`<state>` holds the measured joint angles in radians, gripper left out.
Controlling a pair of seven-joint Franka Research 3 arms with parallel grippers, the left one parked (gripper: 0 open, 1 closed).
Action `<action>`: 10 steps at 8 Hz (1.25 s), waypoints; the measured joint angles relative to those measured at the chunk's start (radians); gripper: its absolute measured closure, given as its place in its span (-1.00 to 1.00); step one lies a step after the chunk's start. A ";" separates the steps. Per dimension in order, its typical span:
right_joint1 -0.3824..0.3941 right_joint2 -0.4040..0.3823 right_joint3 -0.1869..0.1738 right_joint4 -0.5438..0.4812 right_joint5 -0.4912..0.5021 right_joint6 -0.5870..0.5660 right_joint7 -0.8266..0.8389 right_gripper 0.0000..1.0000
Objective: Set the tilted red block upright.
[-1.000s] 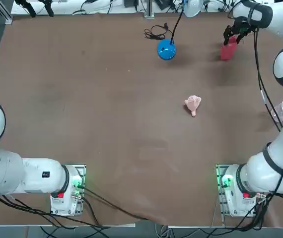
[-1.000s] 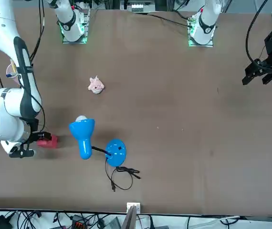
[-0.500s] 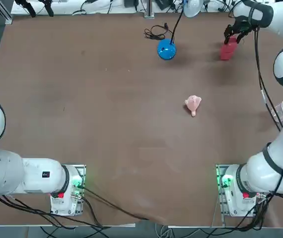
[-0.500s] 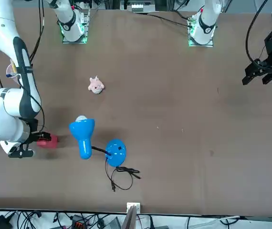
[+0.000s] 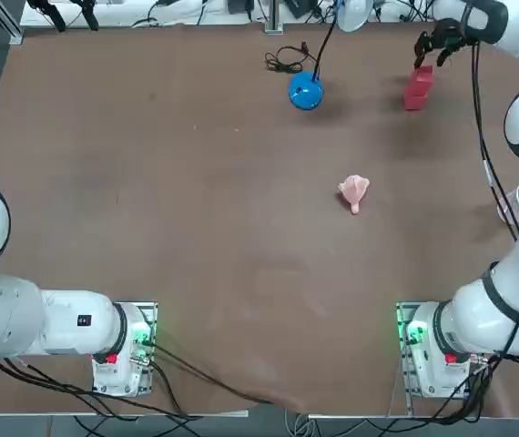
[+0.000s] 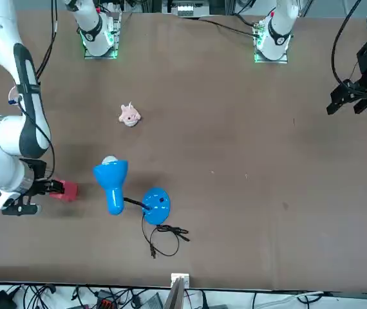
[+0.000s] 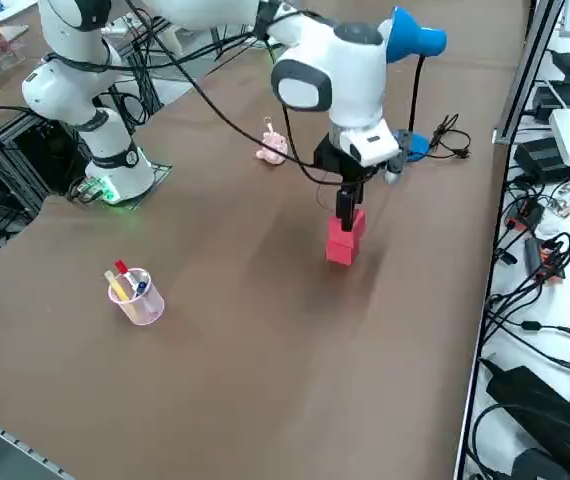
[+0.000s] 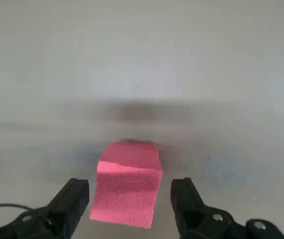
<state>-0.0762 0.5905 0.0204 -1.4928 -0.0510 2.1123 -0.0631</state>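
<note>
We see the small plain red cuboid block near the far right corner of the brown bench, right of the round blue plastic piece by the far edge. Our right gripper hangs over the block, released, fingers wide apart, gripping nothing. The block touches neither finger.

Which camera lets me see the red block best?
The right wrist view: there the red block is big, with nothing covering it, between the open fingers of the right tool. The right side view shows it below the dark tool. The top view shows it small, beside the tool. The front view shows it partly hidden behind the tool.
</note>
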 joint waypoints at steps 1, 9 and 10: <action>0.001 -0.020 0.001 0.001 0.000 -0.015 0.003 -1.00; 0.058 -0.300 0.031 0.012 0.032 -0.262 0.008 -1.00; 0.059 -0.339 0.039 0.012 0.051 -0.304 0.007 -1.00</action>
<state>-0.0175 0.2518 0.0599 -1.4808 -0.0003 1.8085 -0.0557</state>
